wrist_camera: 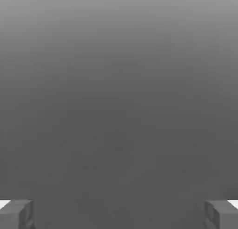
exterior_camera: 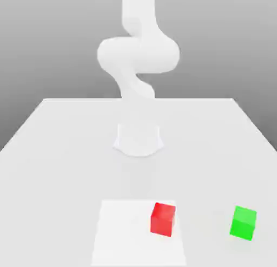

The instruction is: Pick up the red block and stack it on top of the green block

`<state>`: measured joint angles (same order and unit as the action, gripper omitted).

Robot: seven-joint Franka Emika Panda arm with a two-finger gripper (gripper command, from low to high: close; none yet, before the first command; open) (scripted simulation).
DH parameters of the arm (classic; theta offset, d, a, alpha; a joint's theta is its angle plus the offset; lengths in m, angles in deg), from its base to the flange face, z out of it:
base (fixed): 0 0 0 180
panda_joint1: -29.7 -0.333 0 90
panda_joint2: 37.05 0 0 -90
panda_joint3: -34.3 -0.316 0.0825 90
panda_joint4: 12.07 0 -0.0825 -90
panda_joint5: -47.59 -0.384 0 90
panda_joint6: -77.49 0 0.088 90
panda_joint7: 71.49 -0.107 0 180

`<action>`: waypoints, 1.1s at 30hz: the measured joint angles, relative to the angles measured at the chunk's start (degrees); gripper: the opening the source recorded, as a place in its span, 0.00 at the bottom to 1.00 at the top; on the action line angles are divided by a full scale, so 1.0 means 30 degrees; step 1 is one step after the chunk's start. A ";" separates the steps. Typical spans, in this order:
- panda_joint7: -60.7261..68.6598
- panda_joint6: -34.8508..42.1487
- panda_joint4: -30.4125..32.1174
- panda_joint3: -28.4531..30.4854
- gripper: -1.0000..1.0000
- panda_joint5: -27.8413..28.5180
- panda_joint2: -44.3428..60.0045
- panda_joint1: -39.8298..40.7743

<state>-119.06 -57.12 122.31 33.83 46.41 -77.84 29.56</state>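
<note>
Nearest the exterior camera: red block sits on the table, on a slightly brighter white rectangular patch, close to that patch's edge on the exterior view's right. Green block rests on the bare table further to the exterior view's right, well apart from the red one, about level with it in depth. Both are small cubes, flat matte colour, crisp edges, no markings; each is turned a little so a corner edge faces the camera. They look rigid and easy to pinch across flat faces. Table is smooth, uniform white, no texture. Behind the blocks, mid-table, the arm's round base, then the pale, rounded arm curving up and out of the top of the frame. In the hand view the gripper shows two grey, squared fingertips set wide apart at the frame's corners with nothing between them: jaws fully spread, empty, facing plain grey. Task judged not started; red block untouched, nothing stacked. Risks from here, as I read it: the red block's rotation means jaws not aligned to its faces could catch corners and twist or skid it on the slick surface; a descent off-centre could shove it. Later, placing on so small a green top leaves little margin, and an offset release could tip the red block off or nudge the green one.
</note>
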 joint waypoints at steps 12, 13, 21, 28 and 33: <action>-0.3590 -0.4727 0.4308 -0.1509 0.50 -0.1009 0.8479 -0.0164; -0.3976 -0.5117 0.4662 -0.1653 0.50 -0.0963 0.9171 -0.0168; -0.7728 -0.8409 0.7109 -0.2139 0.50 0.0761 1.4724 -0.0379; -0.8844 -1.1651 0.6701 -0.1021 0.00 0.2087 1.8636 -0.1215; -0.8935 -1.1865 0.6668 -0.0962 0.00 0.2194 1.8859 -0.1257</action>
<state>-145.86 -92.71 142.32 30.94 52.99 -21.26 25.79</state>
